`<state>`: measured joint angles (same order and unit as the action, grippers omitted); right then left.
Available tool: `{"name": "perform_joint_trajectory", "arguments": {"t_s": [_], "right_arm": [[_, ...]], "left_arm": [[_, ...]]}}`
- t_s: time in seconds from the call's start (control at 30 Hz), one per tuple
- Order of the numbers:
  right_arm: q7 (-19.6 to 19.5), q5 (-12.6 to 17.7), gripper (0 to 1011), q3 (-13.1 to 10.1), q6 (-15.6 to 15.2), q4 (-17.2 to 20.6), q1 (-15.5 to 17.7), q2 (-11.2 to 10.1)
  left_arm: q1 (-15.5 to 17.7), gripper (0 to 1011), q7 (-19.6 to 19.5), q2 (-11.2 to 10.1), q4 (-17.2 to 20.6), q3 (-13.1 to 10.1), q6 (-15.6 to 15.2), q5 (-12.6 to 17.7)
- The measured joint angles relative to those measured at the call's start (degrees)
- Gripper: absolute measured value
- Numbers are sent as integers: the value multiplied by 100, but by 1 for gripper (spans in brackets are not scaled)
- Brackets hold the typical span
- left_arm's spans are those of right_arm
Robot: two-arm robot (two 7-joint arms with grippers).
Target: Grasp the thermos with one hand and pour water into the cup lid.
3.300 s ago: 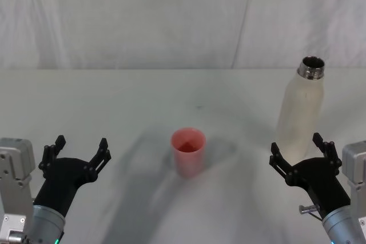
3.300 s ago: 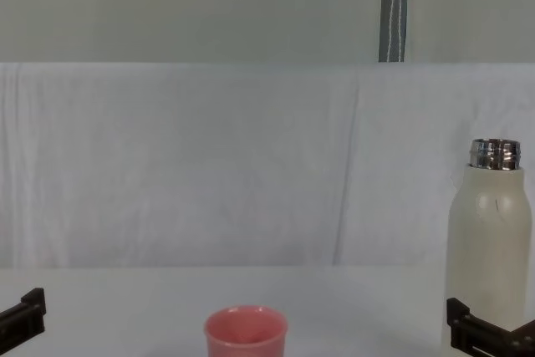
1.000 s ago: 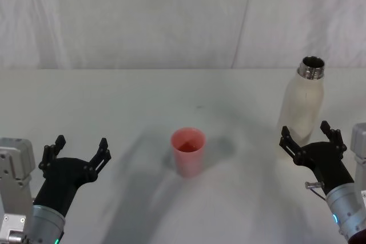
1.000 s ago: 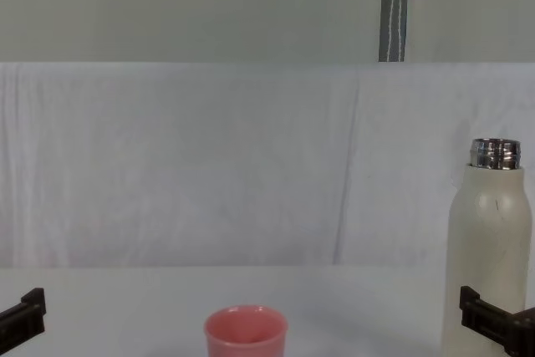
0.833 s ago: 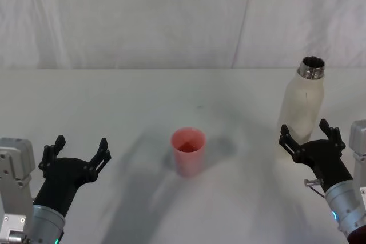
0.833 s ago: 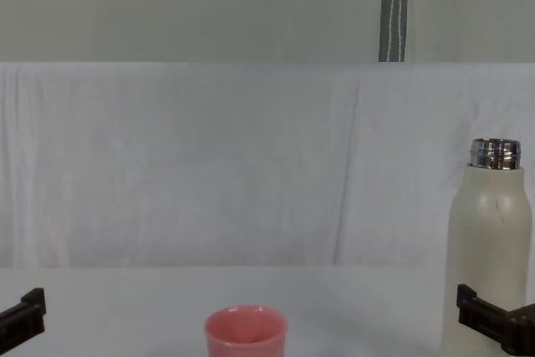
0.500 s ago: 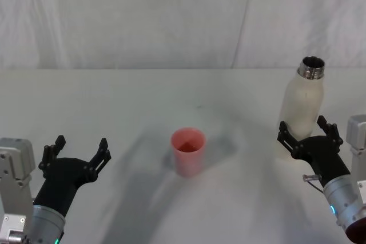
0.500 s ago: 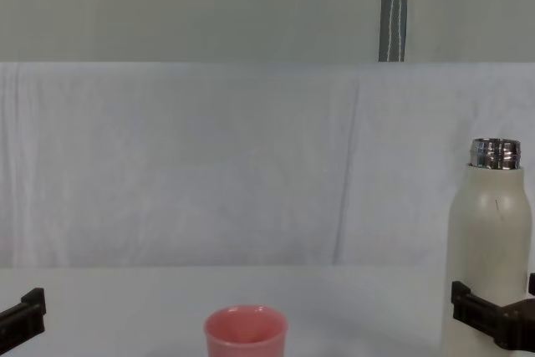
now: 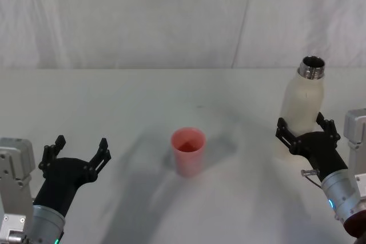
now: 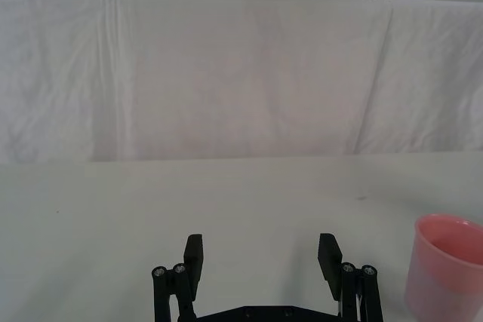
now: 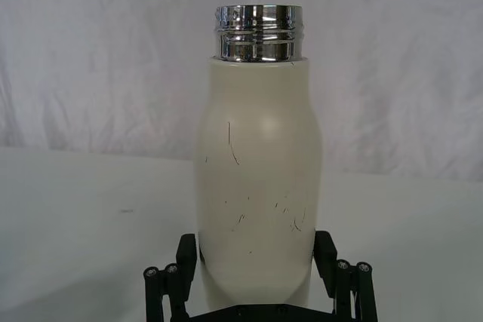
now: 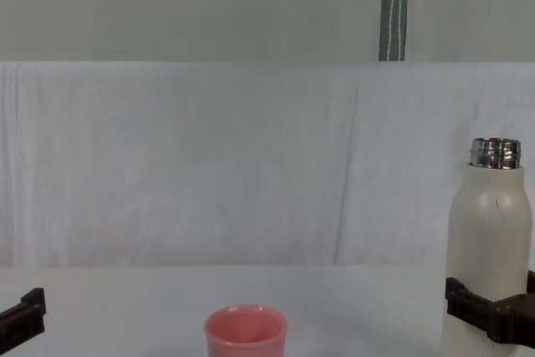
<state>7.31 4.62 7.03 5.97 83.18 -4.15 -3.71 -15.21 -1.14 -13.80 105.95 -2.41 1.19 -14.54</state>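
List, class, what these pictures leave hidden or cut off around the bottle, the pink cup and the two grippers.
1. The thermos: chest view's bottom edge cuts off its base; right gripper hides its lower body in the head view.
2. Its water: the opaque wall hides it in the right wrist view.
3. The cup lid: left wrist view's edge crops it.
4. Whether the fingers touch the thermos: unclear.
5. Left gripper: chest view shows only a fingertip.

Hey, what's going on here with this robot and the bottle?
The right gripper has its open fingers on either side of the lower body of the thermos, which stands upright with its cap off; the fingers have not closed. The pink cup lid stands mid-table, apart from the thermos. The left gripper sits open and idle at the near left.
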Motion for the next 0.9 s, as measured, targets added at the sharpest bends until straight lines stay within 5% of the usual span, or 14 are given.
{"name": "perform_joint_trajectory", "arguments": {"t_s": [0.9], "right_arm": [[63, 20, 1001, 44, -12, -389, -400, -55]], "left_arm": [[0, 1001, 0, 0, 0, 0, 0, 0]]}}
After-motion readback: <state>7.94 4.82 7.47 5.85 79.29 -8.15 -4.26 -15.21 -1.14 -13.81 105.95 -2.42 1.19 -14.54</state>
